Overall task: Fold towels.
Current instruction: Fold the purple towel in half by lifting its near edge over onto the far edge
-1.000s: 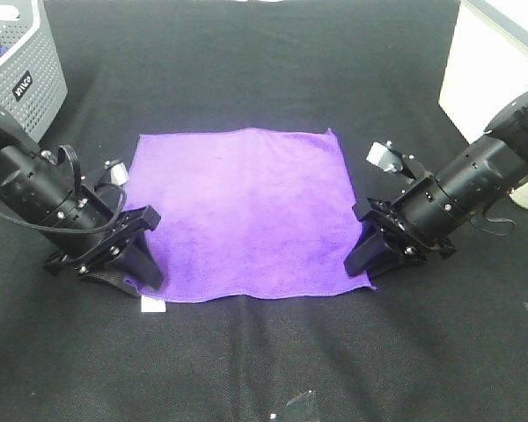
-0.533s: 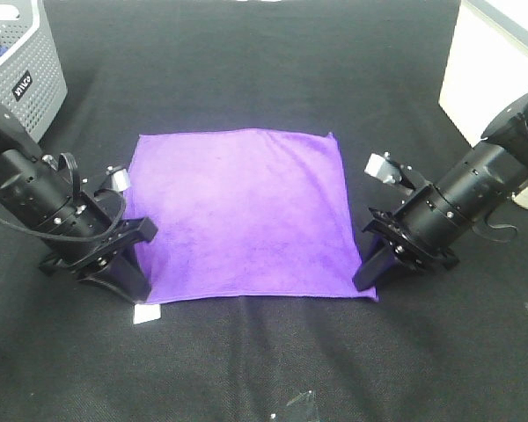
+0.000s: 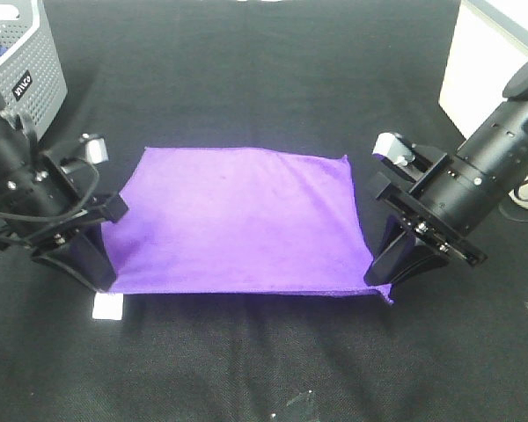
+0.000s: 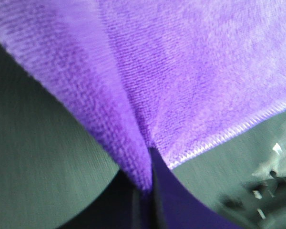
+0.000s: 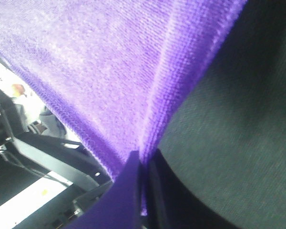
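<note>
The bright purple towel (image 3: 238, 215) is spread over the black table, with its near edge raised off the surface and its far edge still lying flat. My left gripper (image 3: 101, 277) is shut on the near left corner, and a small white tag (image 3: 107, 307) hangs just below it. At the near right corner my right gripper (image 3: 380, 280) is shut on the cloth too. In the left wrist view the purple towel (image 4: 181, 71) narrows to a pinched fold between the fingers (image 4: 169, 205). The right wrist view shows the towel (image 5: 95, 62) pinched the same way.
A grey perforated basket (image 3: 22, 70) stands at the far left corner. A white box (image 3: 493, 61) sits at the far right. Small bits of clear debris (image 3: 295, 404) lie near the table's front edge.
Both grippers closed on the towel's near corners and rose with them. The near edge has come up off the table and the cloth now hangs stretched between the two grippers.
</note>
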Motion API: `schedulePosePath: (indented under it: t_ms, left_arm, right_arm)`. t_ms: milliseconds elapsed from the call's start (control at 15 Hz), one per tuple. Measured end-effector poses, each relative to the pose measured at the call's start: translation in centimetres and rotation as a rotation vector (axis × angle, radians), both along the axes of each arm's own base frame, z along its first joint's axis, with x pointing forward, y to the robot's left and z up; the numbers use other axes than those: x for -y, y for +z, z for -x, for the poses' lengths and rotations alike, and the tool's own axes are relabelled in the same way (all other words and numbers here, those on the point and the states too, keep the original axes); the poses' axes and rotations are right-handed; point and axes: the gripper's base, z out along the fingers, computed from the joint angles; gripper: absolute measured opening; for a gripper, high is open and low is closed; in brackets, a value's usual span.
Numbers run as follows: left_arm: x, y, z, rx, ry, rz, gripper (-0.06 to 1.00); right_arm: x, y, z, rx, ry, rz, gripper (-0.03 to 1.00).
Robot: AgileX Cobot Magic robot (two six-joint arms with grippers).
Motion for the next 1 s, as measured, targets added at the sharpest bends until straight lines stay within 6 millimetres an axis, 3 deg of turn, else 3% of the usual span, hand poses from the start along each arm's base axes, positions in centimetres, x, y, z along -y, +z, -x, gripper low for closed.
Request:
schedulePosePath:
  t_ms: [200,333,600,733,1000]
  left_arm:
    - [-0.4,0.8,-1.0,0.046,0.038,0.002,0.00]
    - [-0.5,1.9,-2.8,0.109,0.053,0.012,0.00]
    - [-0.3,2.1,-7.1,0.192,0.068,0.023,0.00]
    - [0.0,2.1,-10.0,0.250,0.062,0.024,0.00]
    - [-0.4,1.2,-13.8,0.279,0.063,0.033,0.00]
  right_arm:
    - [0.0,0.8,-1.5,0.068,-0.030,0.021,0.01]
    - [-0.2,2.5,-4.4,0.158,-0.048,0.033,0.01]
    - [-0.7,4.5,-10.7,0.298,-0.083,0.053,0.01]
    - [-0.9,4.1,-13.5,0.337,-0.106,0.064,0.01]
    - [-1.2,1.3,-16.6,0.348,-0.112,0.085,0.01]
